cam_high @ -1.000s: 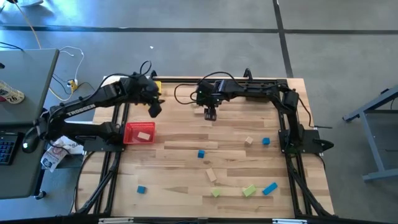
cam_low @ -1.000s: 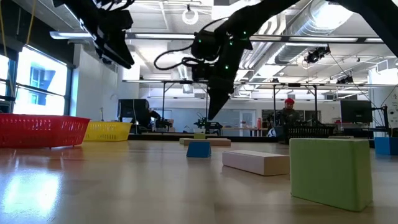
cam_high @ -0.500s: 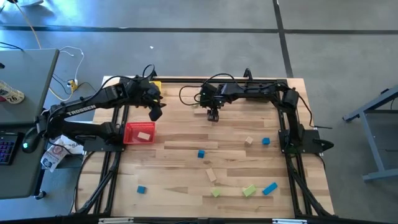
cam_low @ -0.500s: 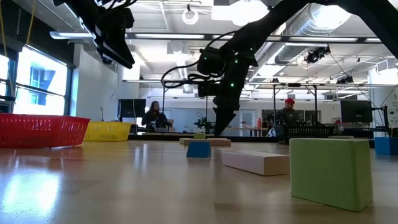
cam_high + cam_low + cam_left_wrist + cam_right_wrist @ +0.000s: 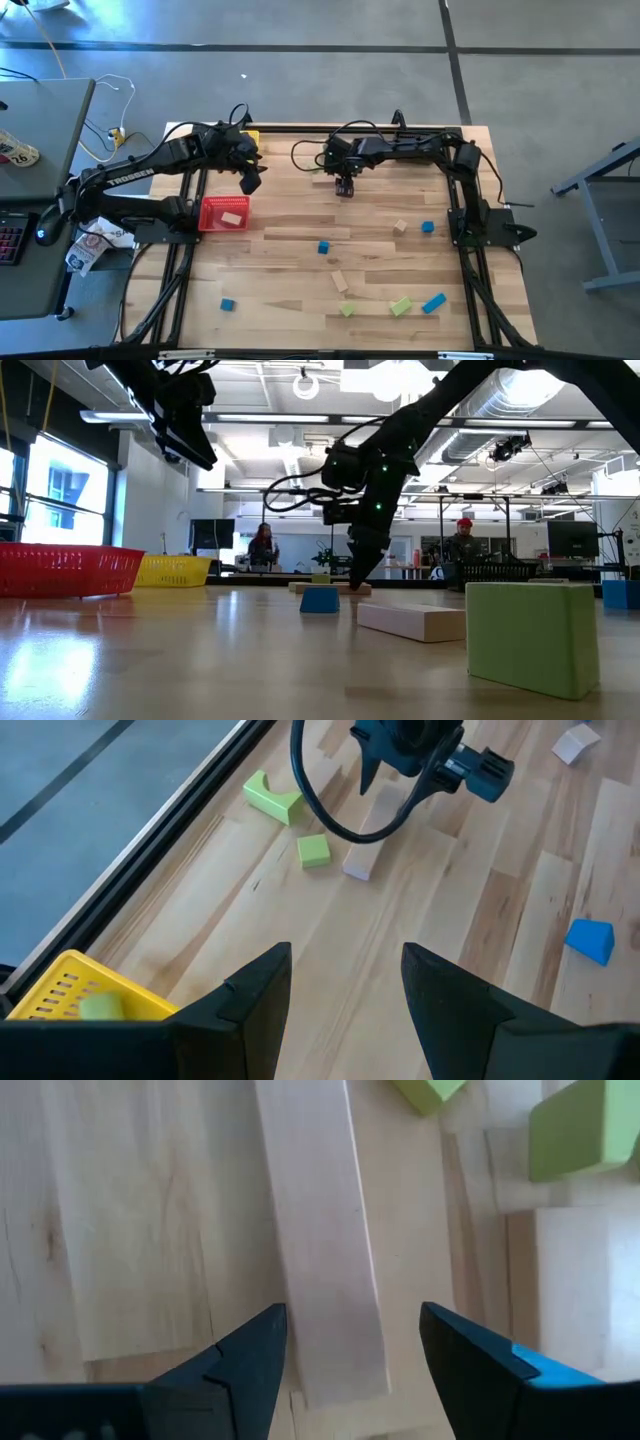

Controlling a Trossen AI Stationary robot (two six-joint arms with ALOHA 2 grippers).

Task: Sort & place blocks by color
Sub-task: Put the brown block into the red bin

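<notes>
My right gripper (image 5: pixel 345 188) hangs open, pointing steeply down over a long tan bar (image 5: pixel 318 1230) at the table's far middle. In the right wrist view its fingers (image 5: pixel 250 1355) stand on either side of the bar's end, apart from it. Two light green blocks (image 5: pixel 313 850) lie just beyond the bar. My left gripper (image 5: pixel 250 182) waits open in the air above the table, between the red bin (image 5: pixel 208 205) and the yellow bin (image 5: pixel 60 990). A tan block (image 5: pixel 232 217) lies in the red bin, and a green one (image 5: pixel 100 1007) in the yellow bin.
Loose blocks are scattered over the table's near half: blue ones (image 5: pixel 323 246) (image 5: pixel 228 304) (image 5: pixel 433 302), green ones (image 5: pixel 400 306), tan ones (image 5: pixel 340 281) (image 5: pixel 400 227). Black arm frames run along both table sides. People stand in the room beyond the table.
My right gripper has sunk toward the tan bar, drifting slightly toward the table's right edge, and has stayed open.
</notes>
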